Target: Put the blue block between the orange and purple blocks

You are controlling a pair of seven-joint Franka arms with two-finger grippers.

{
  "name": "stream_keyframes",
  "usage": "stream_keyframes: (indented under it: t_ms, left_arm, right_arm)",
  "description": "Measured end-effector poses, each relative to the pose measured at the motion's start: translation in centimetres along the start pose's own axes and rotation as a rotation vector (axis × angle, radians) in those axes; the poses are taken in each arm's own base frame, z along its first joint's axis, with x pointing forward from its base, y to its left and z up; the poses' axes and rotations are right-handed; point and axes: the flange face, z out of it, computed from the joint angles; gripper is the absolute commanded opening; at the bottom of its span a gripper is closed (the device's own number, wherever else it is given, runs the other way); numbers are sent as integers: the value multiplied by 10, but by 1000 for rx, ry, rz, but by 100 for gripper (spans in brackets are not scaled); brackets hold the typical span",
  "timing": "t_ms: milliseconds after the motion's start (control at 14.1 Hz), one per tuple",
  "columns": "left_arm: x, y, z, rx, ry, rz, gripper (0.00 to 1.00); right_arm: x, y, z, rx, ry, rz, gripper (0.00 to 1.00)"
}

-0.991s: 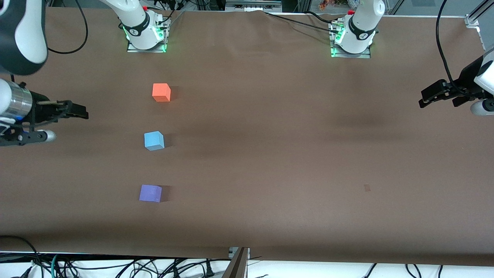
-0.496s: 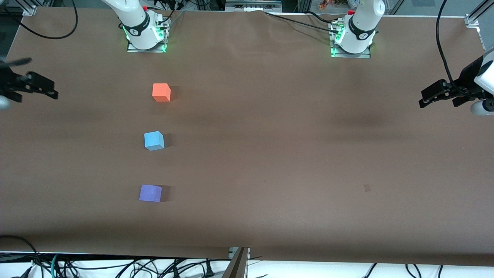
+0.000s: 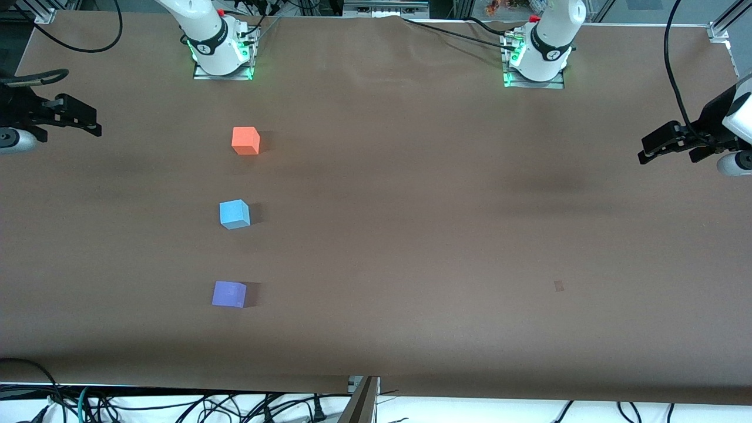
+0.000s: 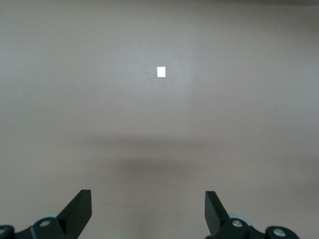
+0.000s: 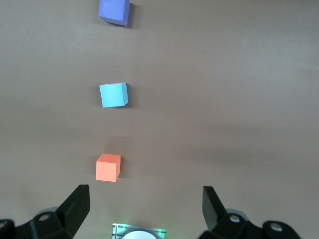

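Observation:
Three cubes stand in a row on the brown table (image 3: pixel 411 235), toward the right arm's end. The orange block (image 3: pixel 245 141) is farthest from the front camera, the blue block (image 3: pixel 234 214) is in the middle, and the purple block (image 3: pixel 228 294) is nearest. All three also show in the right wrist view: the orange block (image 5: pixel 108 167), the blue block (image 5: pixel 113 94) and the purple block (image 5: pixel 114 11). My right gripper (image 3: pixel 88 120) (image 5: pixel 144 196) is open and empty, up over the table's edge at the right arm's end. My left gripper (image 3: pixel 652 148) (image 4: pixel 148 199) is open and empty and waits over the left arm's end.
The right arm's base (image 3: pixel 222 56) and the left arm's base (image 3: pixel 537 59) stand along the table's back edge. A small tape mark (image 3: pixel 559 286) lies on the table toward the left arm's end; it also shows in the left wrist view (image 4: pixel 161 71). Cables (image 3: pixel 176 405) hang below the front edge.
My right arm has pulled up and away from the blocks toward the table's edge at its own end, and is still moving. The blocks and my left arm have not moved.

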Motion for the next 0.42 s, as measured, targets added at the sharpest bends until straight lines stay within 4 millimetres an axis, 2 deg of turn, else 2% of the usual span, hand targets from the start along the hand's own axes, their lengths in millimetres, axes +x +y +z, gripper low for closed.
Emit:
stream_keyframes:
  t_ms: [425]
  left_arm:
    - [0, 0, 0, 0, -1, -1, 100]
  right_arm:
    - [0, 7, 3, -6, -8, 18, 100]
